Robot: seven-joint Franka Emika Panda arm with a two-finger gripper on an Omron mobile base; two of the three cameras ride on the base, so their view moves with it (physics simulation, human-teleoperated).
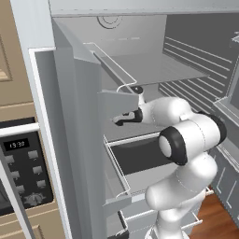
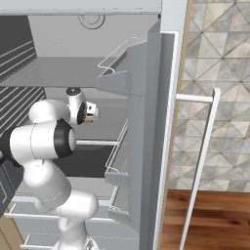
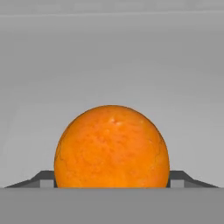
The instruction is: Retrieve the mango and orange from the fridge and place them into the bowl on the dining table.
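left base view: the white arm reaches into the open fridge [image 1: 140, 65], its hand at the level of a middle shelf; the jaws [image 1: 120, 121] point toward the left door's inner side, with a door bin just beside them.
jaws from here: too small and dark to say how they stand.
right base view: the jaws [image 2: 93, 113] are deep in the fridge [image 2: 146, 97], with a speck of orange colour at them that i take to be the orange.
shelf: plain grey, flat, bare around the hand; wire-edged door bins stand near on both doors.
hand view: the orange [image 3: 112, 147] sits squarely between the jaws, one fingertip [image 3: 43, 179] showing on each side of it.
jaws state: spread to about the fruit's width, close against its flanks; whether they already press on it i cannot tell.
handling, my judgement: a firm, smooth ball, light, not fragile, but round and liable to roll or slip out; best held across its widest middle, as the jaws are lined up now.
room: tight, with door bins near the wrist; a straight pull back out looks safest.
mango: unknown.
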